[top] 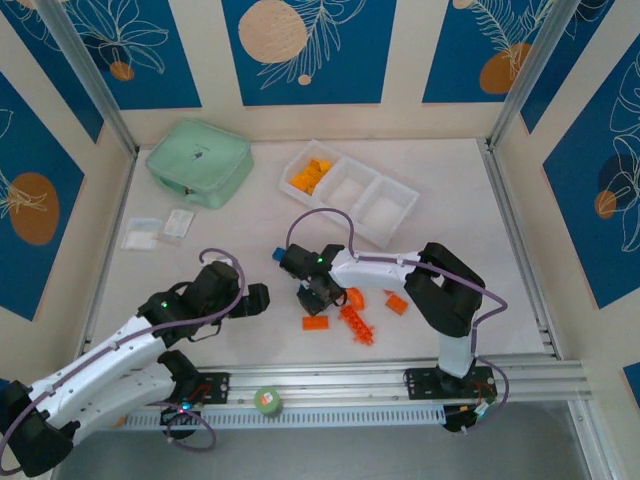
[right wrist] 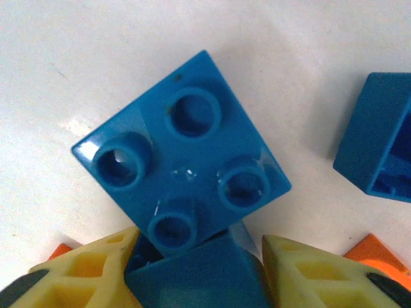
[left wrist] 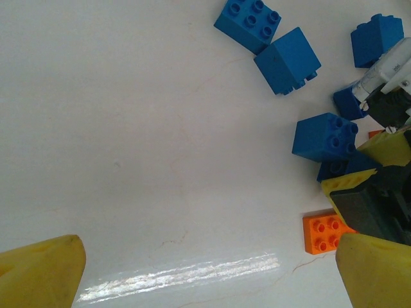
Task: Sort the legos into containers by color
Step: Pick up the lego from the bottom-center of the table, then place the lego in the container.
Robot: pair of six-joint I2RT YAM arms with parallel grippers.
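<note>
The right tool (right wrist: 199, 239) pinches a blue brick (right wrist: 192, 281); the left tool (left wrist: 209, 256) stands wide open, empty, over the white counter (left wrist: 128, 128).

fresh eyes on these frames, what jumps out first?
The right claw, centre of the top view, has a blue brick pinched between its yellow fingers, with a studded blue brick just beyond it. Behind it, the white tray holds yellow-orange bricks in its left compartment alone, while orange-red bricks lie loose near the arms. The left claw hangs open over a bare patch of table.
</note>
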